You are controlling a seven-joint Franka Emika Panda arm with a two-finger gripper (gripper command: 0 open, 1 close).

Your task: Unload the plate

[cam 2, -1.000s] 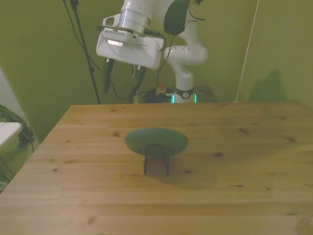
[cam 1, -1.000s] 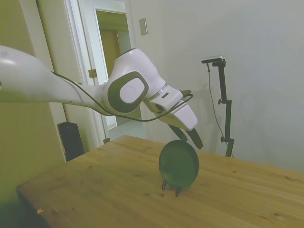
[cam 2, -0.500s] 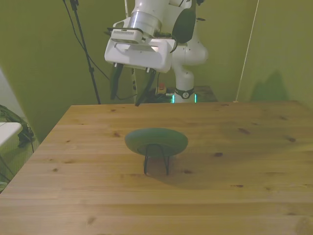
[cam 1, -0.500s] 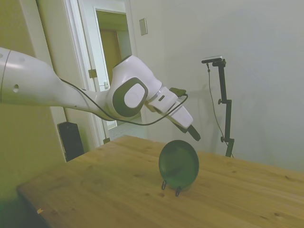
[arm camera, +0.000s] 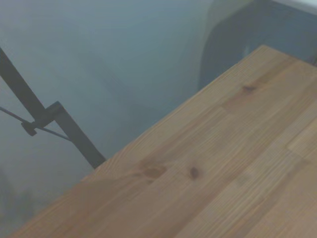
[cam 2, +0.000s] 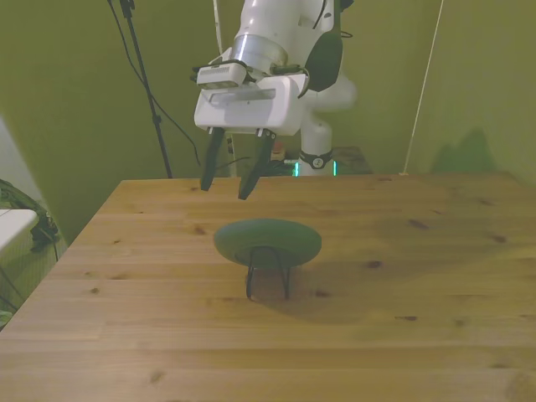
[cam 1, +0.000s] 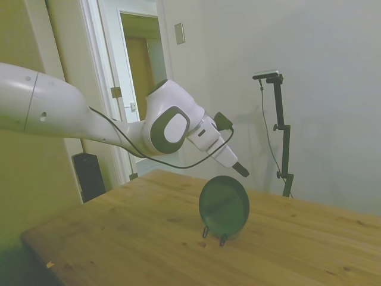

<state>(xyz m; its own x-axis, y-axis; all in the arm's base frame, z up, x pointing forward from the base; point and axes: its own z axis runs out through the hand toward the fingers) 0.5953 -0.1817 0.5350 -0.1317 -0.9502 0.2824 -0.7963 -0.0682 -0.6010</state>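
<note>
**Plate on edge in its stand, jaws above and empty**

I see the plate (cam 1: 224, 205) propped nearly upright in the thin wire stand (cam 2: 268, 272), around the middle of the table (cam 2: 419, 276). My gripper (cam 2: 226, 173) hangs above and a little behind the plate's top rim, toward the front view's left, jaws fully open and holding nothing.

My main worry is the stand. It looks light and carries the plate only by its lower edge, so I judge that a finger nudging the rim on the way down could tip the plate out of it or drag plate and stand together across the wood. Closing on the sloped rim off-centre could also let the plate swing or slip once lifted. If the stand's prongs catch the rim as I lift, the stand may come up too.

Nothing else sits on the table near the plate. The wrist view shows only bare wood, and the wall and a dark jointed pole beyond, so it offers me no help with alignment.
</note>
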